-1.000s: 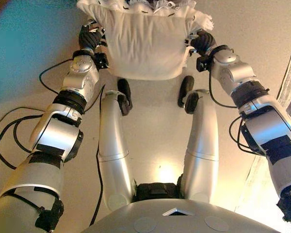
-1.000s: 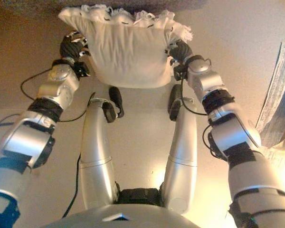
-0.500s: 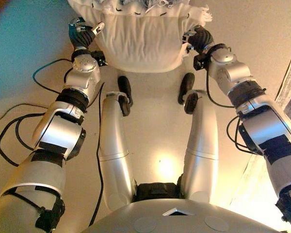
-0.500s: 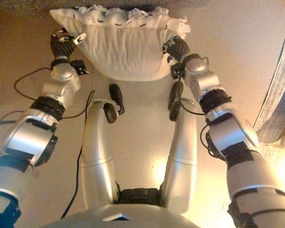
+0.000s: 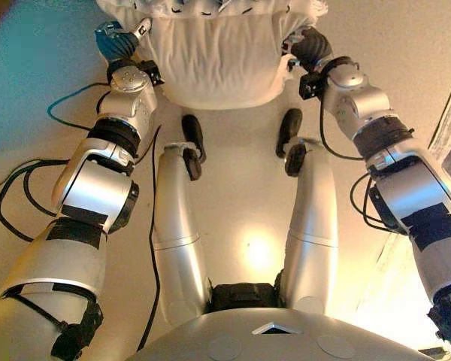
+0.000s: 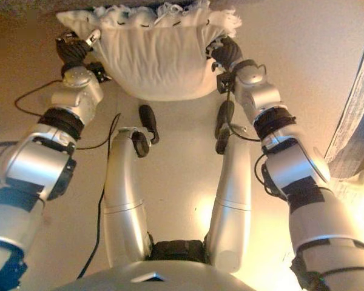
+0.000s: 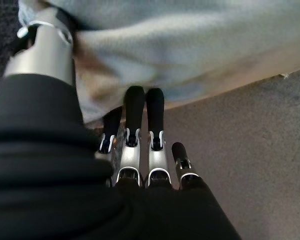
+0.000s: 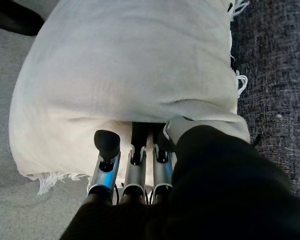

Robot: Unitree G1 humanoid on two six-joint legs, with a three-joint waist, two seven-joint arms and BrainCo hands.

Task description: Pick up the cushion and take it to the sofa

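We hold the cushion (image 6: 151,54) between our two arms, out in front and off the floor (image 6: 182,176), its cream cloth bulging downward and its fringed edge at the far side. Our left robot hand (image 5: 122,41) presses against the cushion's left end: in the left wrist view its fingers (image 7: 135,107) reach straight out under the cloth while the thumb lies over the top, but the hand is wide open and the cushion's edge is not pinched between them. Our right robot hand (image 6: 225,51) is set against the right end; in the right wrist view its fingers (image 8: 106,142) run in under the cushion's lower side and all but one of their tips are hidden by the cloth. Just past the cushion lies a dark grey woven surface (image 8: 275,60), seen beside it in the right wrist view.
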